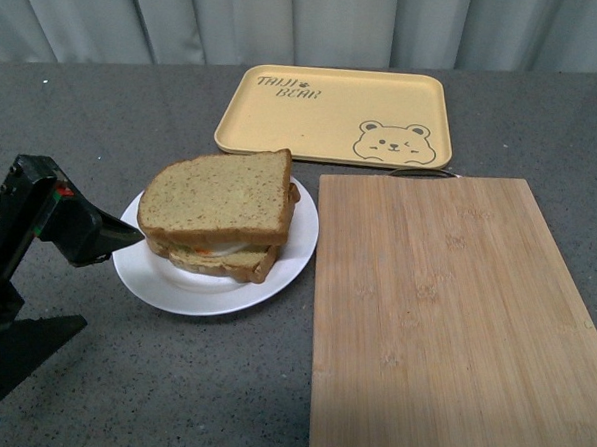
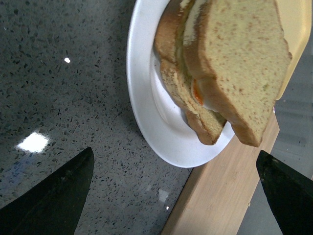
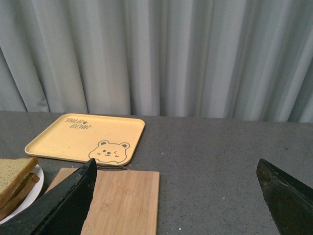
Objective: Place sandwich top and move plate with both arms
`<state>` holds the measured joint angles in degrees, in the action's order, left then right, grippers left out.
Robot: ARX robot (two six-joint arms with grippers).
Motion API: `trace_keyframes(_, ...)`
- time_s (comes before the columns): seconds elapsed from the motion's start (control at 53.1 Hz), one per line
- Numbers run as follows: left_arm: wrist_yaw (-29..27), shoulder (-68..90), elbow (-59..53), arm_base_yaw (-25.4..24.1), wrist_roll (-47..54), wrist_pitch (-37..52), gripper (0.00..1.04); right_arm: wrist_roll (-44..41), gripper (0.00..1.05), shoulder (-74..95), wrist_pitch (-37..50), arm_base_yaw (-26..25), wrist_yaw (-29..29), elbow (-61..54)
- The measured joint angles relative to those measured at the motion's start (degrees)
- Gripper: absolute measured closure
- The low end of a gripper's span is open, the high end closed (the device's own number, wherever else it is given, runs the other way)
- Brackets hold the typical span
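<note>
Left gripper (image 1: pixel 119 236): fingers spread wide, nothing held. In the front view its tip sits at the left rim of the plate (image 1: pixel 214 290); I cannot tell whether it touches. In my left wrist view the two fingers (image 2: pixel 51 196) frame the plate and sandwich from the near side. Sandwich top (image 1: pixel 217 198): lying flat on the stack on the plate, turned slightly askew over the lower slice (image 1: pixel 226 265), with white and orange filling (image 1: pixel 220 252) showing between them. The plate rests on the dark speckled counter (image 1: pixel 137 392), just beside the left edge of the bamboo cutting board (image 1: pixel 454 315); contact between them is unclear. The yellow tray (image 1: pixel 323 112) with the bear drawing lies behind both, near the grey curtain (image 1: pixel 268 20). Right gripper (image 3: pixel 176 161): out of the front view; its wrist view shows the fingers set wide apart with nothing between them, above the counter and well apart from the plate.
</note>
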<state>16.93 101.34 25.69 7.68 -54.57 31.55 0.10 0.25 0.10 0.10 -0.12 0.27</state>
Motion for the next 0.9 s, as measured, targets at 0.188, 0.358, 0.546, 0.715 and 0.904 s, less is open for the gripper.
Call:
trace_keyframes(0.188,-0.7,7.0,3.9,0.9,-5.8,2.2,0.07,0.0,0.09,0.0,0.0,0.0,0.0,0.0)
trace_keyframes(0.358,0.0,10.5,6.2,1.2,-8.8,2.7,0.07,0.0,0.09,0.0,0.0,0.0,0.0,0.0)
trace_keyframes(0.546,0.5,13.3,7.7,1.4,-10.2,3.0,0.13,0.0,0.09,0.0,0.0,0.0,0.0,0.0)
trace_keyframes(0.715,0.9,15.9,8.8,1.9,-10.4,3.0,0.38,0.0,0.09,0.0,0.0,0.0,0.0,0.0)
trace_keyframes(0.904,0.9,17.9,10.1,1.8,-11.6,3.4,0.66,0.0,0.09,0.0,0.0,0.0,0.0,0.0)
